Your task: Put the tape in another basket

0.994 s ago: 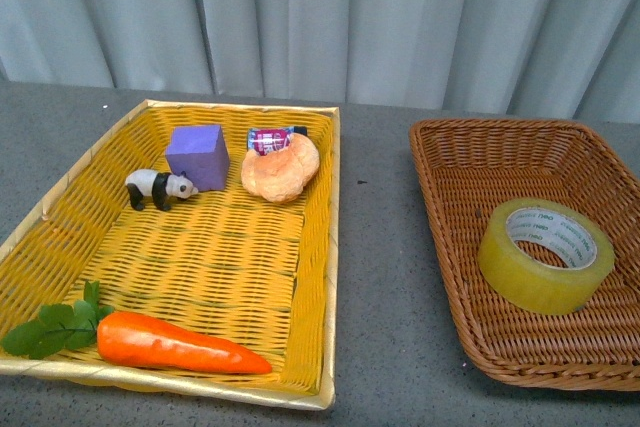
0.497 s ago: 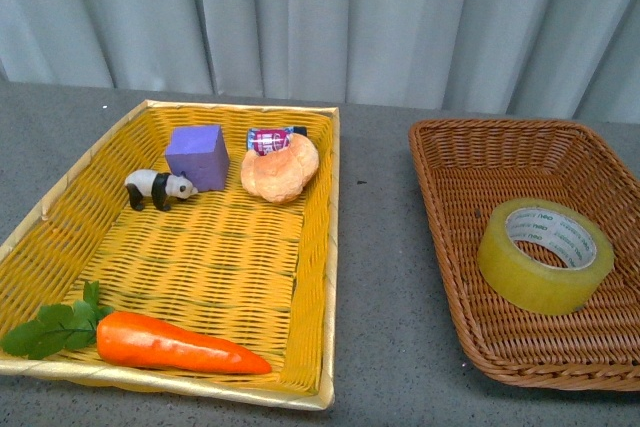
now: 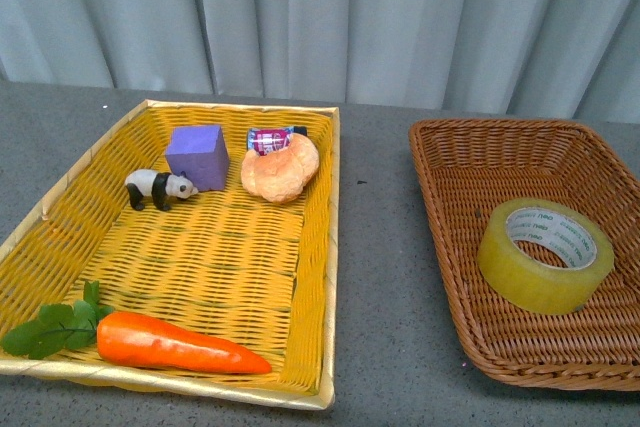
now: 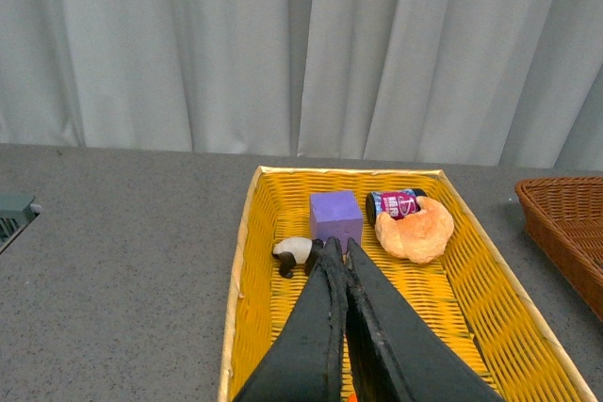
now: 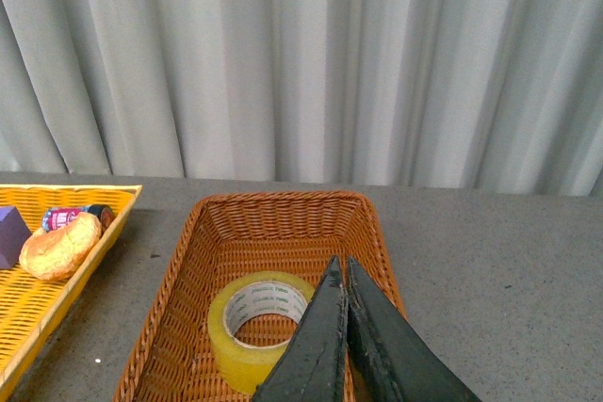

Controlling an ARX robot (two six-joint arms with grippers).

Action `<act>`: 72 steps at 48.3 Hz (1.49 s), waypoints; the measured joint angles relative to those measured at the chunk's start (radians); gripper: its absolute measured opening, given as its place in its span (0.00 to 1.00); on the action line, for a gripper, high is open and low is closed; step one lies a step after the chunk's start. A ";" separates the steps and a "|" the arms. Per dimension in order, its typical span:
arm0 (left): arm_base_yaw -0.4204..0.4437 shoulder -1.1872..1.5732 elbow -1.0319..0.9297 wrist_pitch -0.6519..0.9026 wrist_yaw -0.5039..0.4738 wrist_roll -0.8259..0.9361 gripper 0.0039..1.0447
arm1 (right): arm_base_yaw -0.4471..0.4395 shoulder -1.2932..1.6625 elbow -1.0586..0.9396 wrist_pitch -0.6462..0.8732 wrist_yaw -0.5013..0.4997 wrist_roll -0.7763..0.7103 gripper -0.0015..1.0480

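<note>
Tape (image 3: 545,255): lies flat in the brown basket (image 3: 470,162), toward the table's right edge.
Yellow tray (image 3: 315,247): toward the left edge; holds no tape.
Left gripper (image 4: 337,253): fingers pressed together, holding nothing.
Right gripper (image 5: 340,267): fingers together, empty, held back from the brown basket.
Progress: judged not begun; grasp, carry and release remain.

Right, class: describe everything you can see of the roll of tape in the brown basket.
The tape is a wide roll of translucent yellowish film around a white core with green print. It lies flat, hole upward, on the floor of the brown wicker basket, near its middle. Only the weave beneath touches it. Neither arm holds it.
</note>
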 joint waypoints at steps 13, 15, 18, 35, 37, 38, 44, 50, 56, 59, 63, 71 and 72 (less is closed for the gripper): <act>0.000 -0.182 0.000 -0.186 0.000 0.000 0.03 | 0.000 -0.169 0.000 -0.177 0.000 0.000 0.01; 0.000 -0.182 0.000 -0.188 0.000 0.000 0.03 | 0.000 -0.170 0.000 -0.177 -0.001 0.000 0.01; 0.000 -0.182 0.000 -0.189 0.000 0.000 0.03 | 0.000 -0.170 0.000 -0.177 -0.001 0.000 0.01; 0.000 -0.183 0.000 -0.190 0.000 -0.001 0.50 | 0.000 -0.171 0.000 -0.177 0.000 -0.001 0.39; 0.000 -0.183 0.000 -0.190 0.000 -0.001 0.55 | 0.000 -0.171 0.000 -0.177 0.000 -0.001 0.44; 0.000 -0.183 0.000 -0.190 0.000 -0.001 0.60 | 0.000 -0.171 0.000 -0.177 0.000 -0.001 0.49; 0.000 -0.183 0.000 -0.190 0.000 -0.001 0.87 | 0.000 -0.171 0.000 -0.177 0.000 -0.001 0.76; 0.000 -0.183 0.000 -0.190 0.000 0.000 0.93 | 0.000 -0.171 0.000 -0.177 0.000 0.000 0.93; 0.000 -0.183 0.000 -0.190 0.000 0.000 0.94 | 0.000 -0.171 0.000 -0.177 0.000 0.000 0.91; 0.000 -0.183 0.000 -0.190 0.000 0.000 0.94 | 0.000 -0.171 0.000 -0.177 0.000 0.000 0.91; 0.000 -0.183 0.000 -0.190 0.000 0.000 0.94 | 0.000 -0.171 0.000 -0.177 0.000 0.000 0.91; 0.000 -0.183 0.000 -0.190 0.000 0.000 0.94 | 0.000 -0.171 0.000 -0.177 0.000 0.000 0.91; 0.000 -0.183 0.000 -0.190 0.000 0.000 0.94 | 0.000 -0.171 0.000 -0.177 0.000 0.000 0.91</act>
